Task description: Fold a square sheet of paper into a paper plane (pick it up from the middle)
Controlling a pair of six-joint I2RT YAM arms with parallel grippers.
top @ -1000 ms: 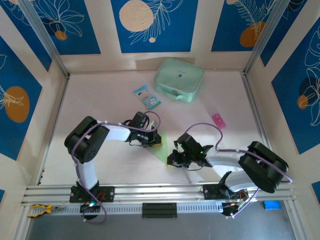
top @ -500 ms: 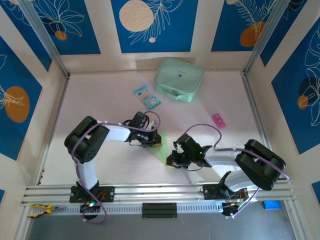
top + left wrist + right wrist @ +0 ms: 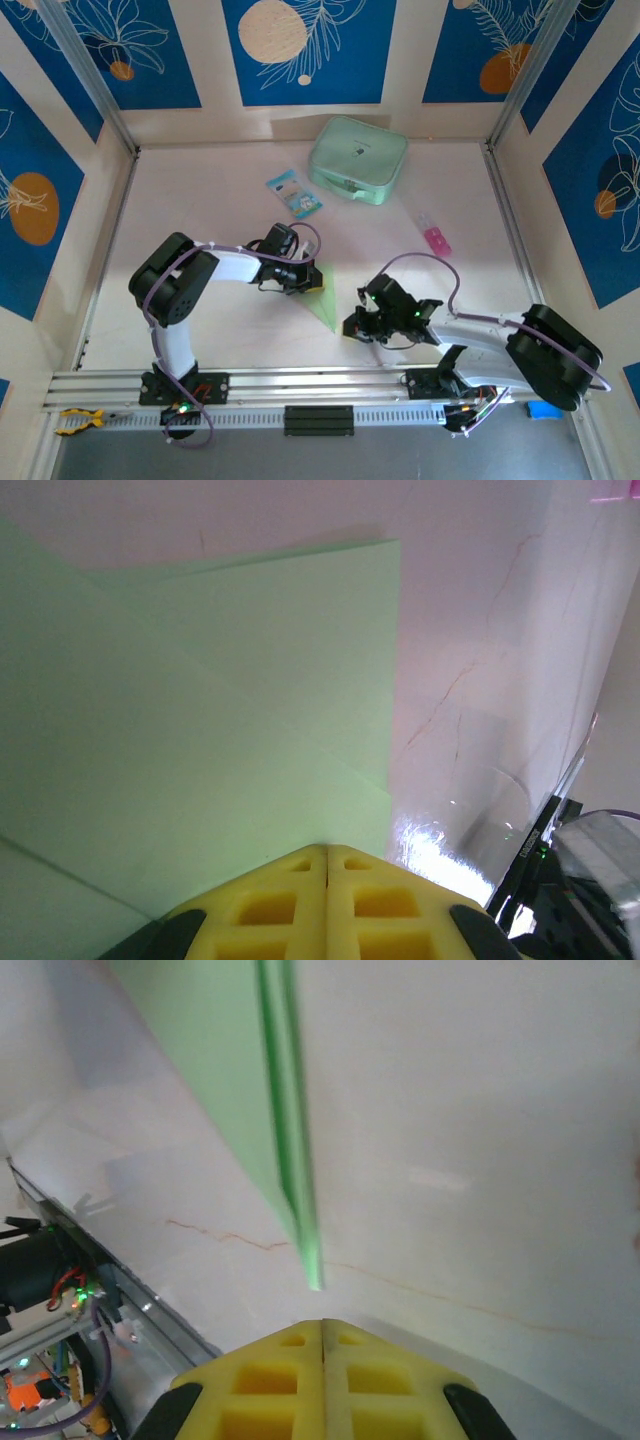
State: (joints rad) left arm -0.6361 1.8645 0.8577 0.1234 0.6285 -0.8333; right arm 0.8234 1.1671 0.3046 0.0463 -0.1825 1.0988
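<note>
one white marbled tabletop (image 3: 200,220): carries every item listed below.
two black arms: left gripper (image 3: 328,862) is clenched on nothing, yellow pads together, tips down over the wide end of the sheet. right gripper (image 3: 323,1332) is likewise clenched and empty, just short of the sheet's point.
mint-green rounded zip case (image 3: 357,160): far side, well apart from the work.
pale light-green paper sheet (image 3: 323,298): table centre, between the two grippers, creased to a narrow pointed wedge with a raised fold along one edge.
blue-and-white printed packet (image 3: 294,193): just left of the case.
risk: in my judgement the raised fold may spring open, or the sheet may skid, since only the left tips appear to pin it.
change: right arm has swung back to the right, uncovering the sheet's point; left arm and sheet unmoved.
</note>
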